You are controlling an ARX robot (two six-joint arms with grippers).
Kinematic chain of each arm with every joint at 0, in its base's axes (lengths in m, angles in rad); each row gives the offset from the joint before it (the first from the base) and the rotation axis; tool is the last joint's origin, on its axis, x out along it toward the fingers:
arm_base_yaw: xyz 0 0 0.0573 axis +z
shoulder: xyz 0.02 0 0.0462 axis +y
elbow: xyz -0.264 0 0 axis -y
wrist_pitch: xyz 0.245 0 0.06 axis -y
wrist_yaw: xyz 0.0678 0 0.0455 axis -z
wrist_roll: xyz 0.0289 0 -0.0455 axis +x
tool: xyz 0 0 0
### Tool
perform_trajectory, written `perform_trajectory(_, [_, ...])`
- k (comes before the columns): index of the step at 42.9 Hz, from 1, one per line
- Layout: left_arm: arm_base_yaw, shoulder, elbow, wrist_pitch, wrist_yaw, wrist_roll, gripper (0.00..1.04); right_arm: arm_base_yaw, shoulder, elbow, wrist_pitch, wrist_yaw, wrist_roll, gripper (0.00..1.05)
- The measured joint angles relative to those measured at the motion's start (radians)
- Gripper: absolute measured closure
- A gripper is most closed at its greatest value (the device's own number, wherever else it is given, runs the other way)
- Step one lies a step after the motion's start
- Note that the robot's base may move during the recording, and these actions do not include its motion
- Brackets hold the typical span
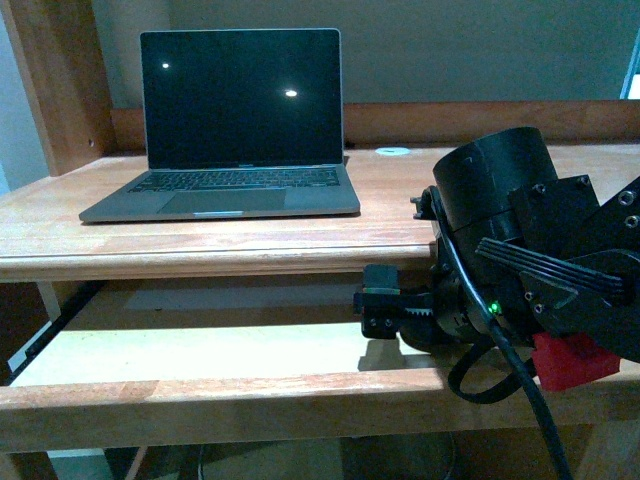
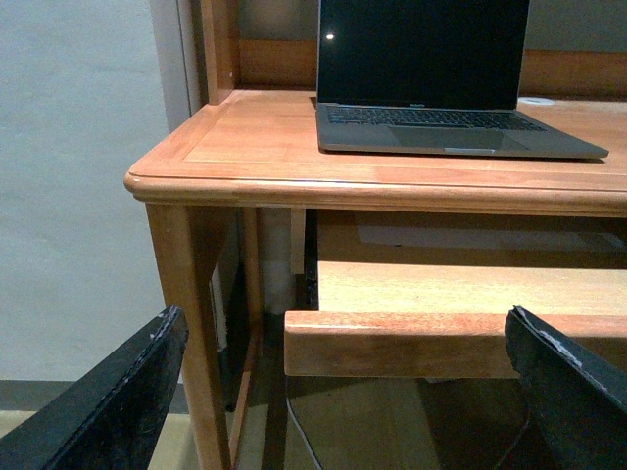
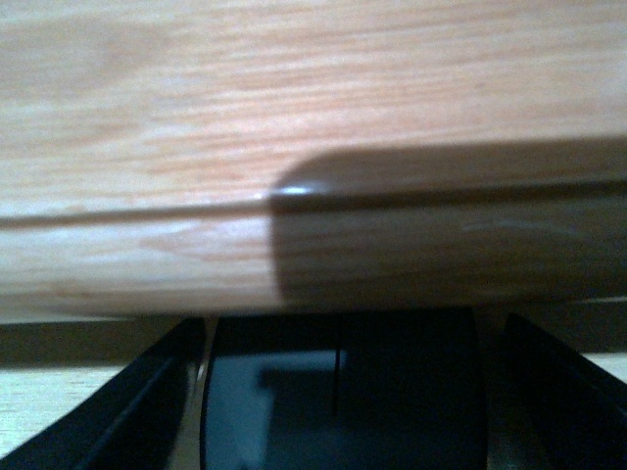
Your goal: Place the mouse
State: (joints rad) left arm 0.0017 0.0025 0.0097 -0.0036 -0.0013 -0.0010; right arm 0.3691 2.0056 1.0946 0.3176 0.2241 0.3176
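Front view: the right arm fills the lower right of the frame, and the right gripper (image 1: 385, 305) points toward the centre, in the gap between the desk (image 1: 300, 232) top and the pull-out shelf (image 1: 200, 355) below it. A red part (image 1: 570, 362) shows on the arm near the right edge. An open laptop (image 1: 240, 110) with a dark screen stands on the desk in the upper left. A small white disc (image 1: 393, 151) lies on the desk just right of the laptop. The mouse cannot be made out in this view.

Right wrist view: the mouse (image 3: 338, 406) sits at the bottom centre of the frame, black with a glossy top, between the two dark fingers (image 3: 147, 421) in the lower corners. The fingers flank it closely, but I cannot tell whether they press on it or stand just clear. The wooden front edge of the desk, very close and blurred, fills the upper two thirds. A pale strip of shelf shows at the lower left.

Left wrist view: the left gripper (image 2: 345, 318) has its fingers (image 2: 108, 411) spread wide in the two lower corners, with nothing between them. Beyond are the desk corner, the laptop at the top, and the shelf at centre right.
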Motion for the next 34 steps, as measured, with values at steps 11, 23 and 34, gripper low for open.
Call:
perform_trajectory(11, [0.0,0.0,0.0,0.0,0.0,0.0,0.07,0.016,-0.008,-0.023,0.014,0.02,-0.001,0.4])
perform_trajectory(23, [0.0,0.0,0.0,0.0,0.0,0.0,0.07,0.063,-0.235,-0.264,0.087,-0.007,-0.05,0.41])
perform_trajectory(34, [0.0,0.0,0.0,0.0,0.0,0.0,0.07,0.09,-0.561,-0.497,0.1,-0.015,-0.077,0.41])
